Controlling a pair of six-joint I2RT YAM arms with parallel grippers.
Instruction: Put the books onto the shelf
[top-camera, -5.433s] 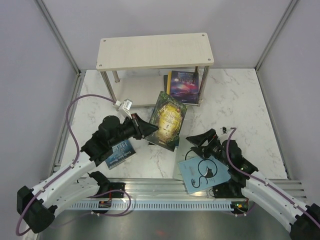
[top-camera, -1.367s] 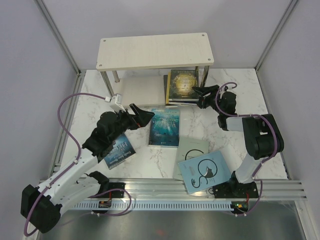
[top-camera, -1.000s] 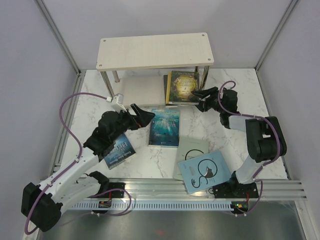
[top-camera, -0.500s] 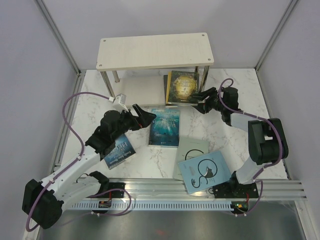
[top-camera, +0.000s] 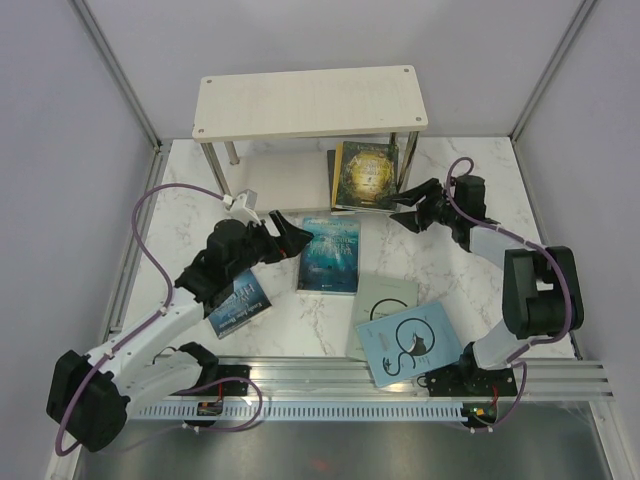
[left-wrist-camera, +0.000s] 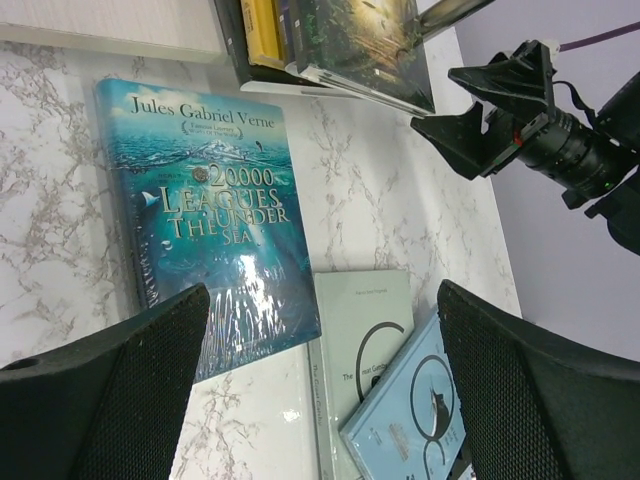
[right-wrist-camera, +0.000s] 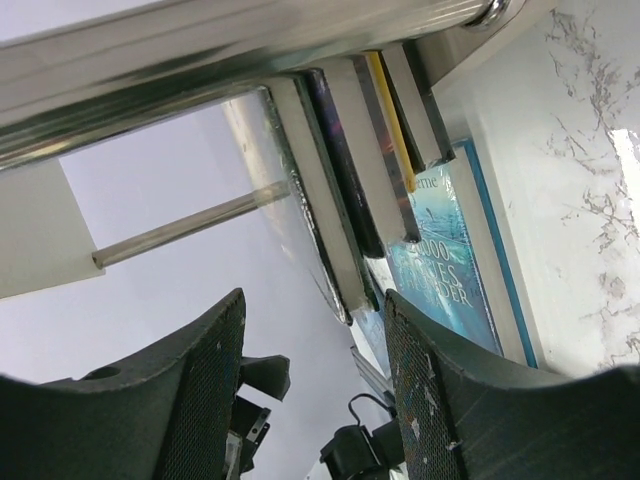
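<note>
Teal hardcover (top-camera: 330, 254) lies flat on the table (top-camera: 450, 270), just ahead of and below the left gripper (top-camera: 290, 232), whose jaws stand wide apart and empty. It looks fairly thick and stiff, with a glossy, probably slick cover. Lying flat it gives little to pinch, so the best hold is likely across a long edge or the spine, once that edge is tipped up or slid clear. The shelf (top-camera: 310, 103) carries a stack (top-camera: 365, 175) on its lower tier: a green-gold cover on top, yellow and dark books beneath, jutting past the front edge. The right gripper (top-camera: 408, 207) hangs just beside the stack's near right corner, jaws partly spread with nothing between them. A grey book (top-camera: 385, 295) and the cat book (top-camera: 410, 345) overlapping it lie well away from those jaws, toward the table's near edge. A small blue book (top-camera: 240, 305) sits under the left arm.
</note>
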